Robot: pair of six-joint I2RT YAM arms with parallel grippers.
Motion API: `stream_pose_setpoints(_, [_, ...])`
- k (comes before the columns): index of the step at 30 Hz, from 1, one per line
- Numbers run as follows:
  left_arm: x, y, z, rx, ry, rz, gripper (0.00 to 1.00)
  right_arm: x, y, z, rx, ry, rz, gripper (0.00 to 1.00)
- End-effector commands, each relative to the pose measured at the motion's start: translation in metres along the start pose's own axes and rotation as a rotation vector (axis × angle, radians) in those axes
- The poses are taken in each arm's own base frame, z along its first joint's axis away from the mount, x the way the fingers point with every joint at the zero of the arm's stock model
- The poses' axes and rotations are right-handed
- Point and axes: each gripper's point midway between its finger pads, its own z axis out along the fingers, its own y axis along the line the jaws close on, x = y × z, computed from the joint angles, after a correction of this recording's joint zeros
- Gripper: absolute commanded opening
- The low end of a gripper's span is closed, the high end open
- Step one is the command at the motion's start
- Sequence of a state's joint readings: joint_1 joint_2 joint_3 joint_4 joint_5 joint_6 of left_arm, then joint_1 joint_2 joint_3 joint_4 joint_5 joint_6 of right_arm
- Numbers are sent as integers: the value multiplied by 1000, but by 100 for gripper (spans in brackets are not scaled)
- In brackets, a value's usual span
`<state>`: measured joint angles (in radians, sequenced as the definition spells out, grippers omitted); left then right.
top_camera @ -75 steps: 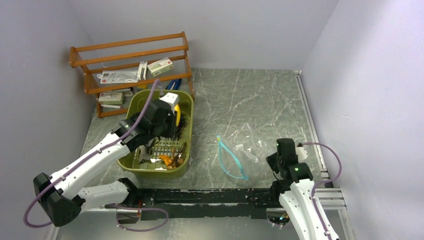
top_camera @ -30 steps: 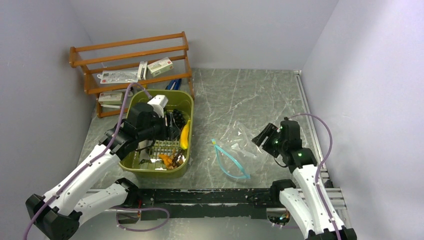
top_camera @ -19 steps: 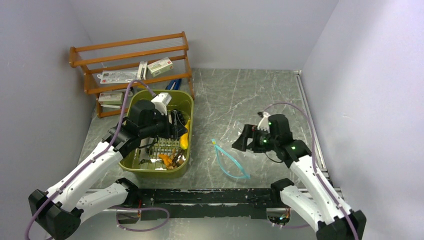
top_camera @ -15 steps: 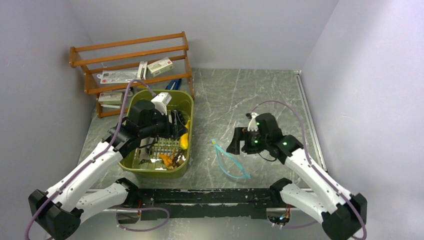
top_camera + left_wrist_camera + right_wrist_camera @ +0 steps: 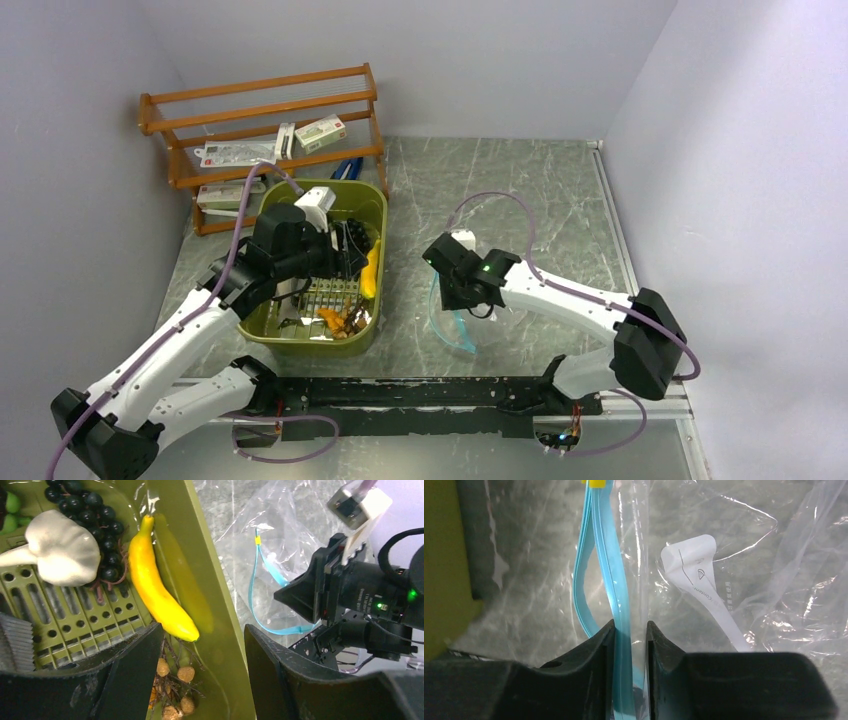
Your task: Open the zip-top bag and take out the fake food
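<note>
The zip-top bag (image 5: 505,262) lies open on the table right of the green bin (image 5: 262,330). Its teal zip strip (image 5: 599,540) runs between my right gripper's (image 5: 630,625) jaws, which are nearly together on it; the right gripper (image 5: 447,290) sits at the bag's mouth. The fake food lies in the bin: yellow banana (image 5: 157,595), white mushroom (image 5: 62,552), dark grapes (image 5: 95,520), brown round pieces (image 5: 175,667), orange bits (image 5: 330,320). My left gripper (image 5: 204,630) is open and empty above the bin's right wall (image 5: 210,580), just past the banana's tip.
A wooden rack (image 5: 260,110) with boxes and a flat packet stands at the back left behind the bin. A white label (image 5: 696,575) lies inside the bag. A black rail (image 5: 400,392) runs along the near edge. Walls close in on the left, back and right.
My right arm swung left from the right edge to the bag and closed on the zip strip. My left gripper let the banana go into the bin and stays open above it.
</note>
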<state>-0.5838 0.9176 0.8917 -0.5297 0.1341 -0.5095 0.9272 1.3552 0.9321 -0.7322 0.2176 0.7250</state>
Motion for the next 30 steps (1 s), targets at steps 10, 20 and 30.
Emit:
stream_pose_setpoints(10, [-30,6,-23,-94,-79,2,70,-51,-4,-23,37,-287,616,32])
stream_pose_setpoints(20, [-59,-9,-49,-48,-208,45,82,-101,-42,-118,-87,-661,576,81])
stream_pose_setpoints(30, [-98,-20,-54,-54,-294,71,90,-114,-111,-170,250,-832,525,91])
